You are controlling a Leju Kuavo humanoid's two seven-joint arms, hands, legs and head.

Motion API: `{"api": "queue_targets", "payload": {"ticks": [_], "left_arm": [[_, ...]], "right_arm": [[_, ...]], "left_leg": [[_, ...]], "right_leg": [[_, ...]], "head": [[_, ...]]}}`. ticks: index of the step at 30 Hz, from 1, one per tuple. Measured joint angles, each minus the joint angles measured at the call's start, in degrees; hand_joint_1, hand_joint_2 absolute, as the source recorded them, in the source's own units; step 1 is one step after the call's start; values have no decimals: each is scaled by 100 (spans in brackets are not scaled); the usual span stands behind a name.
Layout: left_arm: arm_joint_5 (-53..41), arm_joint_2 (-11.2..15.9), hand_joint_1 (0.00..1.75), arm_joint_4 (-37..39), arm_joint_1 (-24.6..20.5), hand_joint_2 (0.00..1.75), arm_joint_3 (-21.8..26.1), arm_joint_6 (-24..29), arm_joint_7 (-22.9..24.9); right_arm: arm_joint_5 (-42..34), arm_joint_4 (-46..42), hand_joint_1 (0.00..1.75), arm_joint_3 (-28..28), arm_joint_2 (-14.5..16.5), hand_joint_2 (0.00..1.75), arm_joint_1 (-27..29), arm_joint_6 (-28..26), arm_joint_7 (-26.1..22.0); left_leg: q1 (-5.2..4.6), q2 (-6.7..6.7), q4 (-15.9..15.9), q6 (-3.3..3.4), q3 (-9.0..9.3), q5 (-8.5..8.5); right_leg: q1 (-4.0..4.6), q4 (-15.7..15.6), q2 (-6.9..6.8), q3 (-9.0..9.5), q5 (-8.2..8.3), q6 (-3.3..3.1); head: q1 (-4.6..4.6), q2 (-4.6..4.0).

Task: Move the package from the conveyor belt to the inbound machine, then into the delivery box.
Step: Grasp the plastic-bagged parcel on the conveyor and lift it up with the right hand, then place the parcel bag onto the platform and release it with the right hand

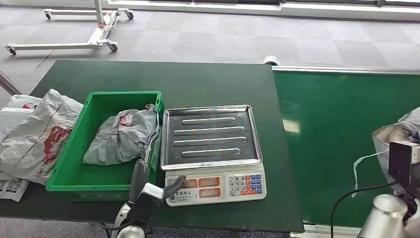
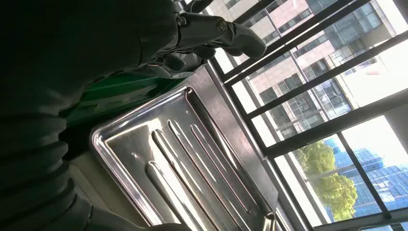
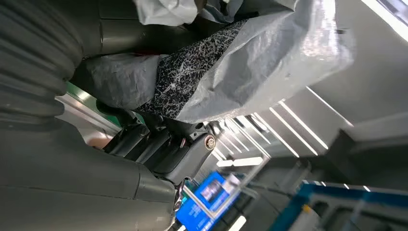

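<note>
**Right hand holds package at belt edge; left hand low by scale**

Nearest the camera, at 6 o'clock in the head view, the left hand (image 1: 148,191) sits at the table's near edge, between the green bin (image 1: 69,173) and the scale (image 1: 215,183). Its fingers point up toward 12 along the bin's right wall; thumb spread toward the scale keypad, nothing held.

The scale tray (image 1: 210,136) is bare, with open table surface (image 1: 198,79) beyond it to 12 o'clock. The conveyor belt (image 1: 341,124) lies open at 3 o'clock.

The right hand (image 3: 159,144) grips a grey package (image 3: 250,67), fingers curled under it; in the head view this sits at 4 o'clock over the belt's right edge (image 1: 403,131).

Another grey parcel (image 1: 121,136) lies in the bin. White bags (image 1: 32,134) crowd the table at 9 o'clock.
</note>
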Motion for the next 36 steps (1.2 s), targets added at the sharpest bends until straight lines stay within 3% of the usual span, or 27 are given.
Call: {"api": "queue_targets", "payload": {"ticks": [5,9,16,24,30,36], "left_arm": [[4,-13,0,51,-28,175,0,39,-15],[18,-15,0,62,-45,175,0,78,-20],[63,-13,0,90,-41,175,-2,163,-43],[119,-13,0,143,-38,175,-7,198,-101],[141,-13,0,213,-52,175,-11,196,-148],[151,-11,0,267,-52,175,-11,234,-179]], "right_arm": [[333,-618,175,-48,430,175,-49,2,-299],[682,-1006,175,43,748,175,-89,2,-171],[698,-1357,175,472,989,175,-7,4,-47],[976,-1642,175,1331,1102,175,336,6,176],[1275,-1915,175,2358,1110,175,822,7,282],[1809,-2001,175,3373,978,175,1145,8,787]], "left_leg": [[0,2,0,0,1,0],[0,2,1,0,1,1],[0,2,0,-1,1,1],[0,1,0,-1,1,1],[0,8,0,-2,3,0],[1,10,0,-2,2,0]], "right_leg": [[-1,0,2,0,1,0],[-1,0,1,2,1,1],[-1,0,2,1,1,1],[0,0,0,2,0,0],[0,0,12,-2,0,0],[0,0,13,-3,-1,-1]], "head": [[1,-1],[1,0],[1,-1],[1,0],[1,0],[0,0]]}}
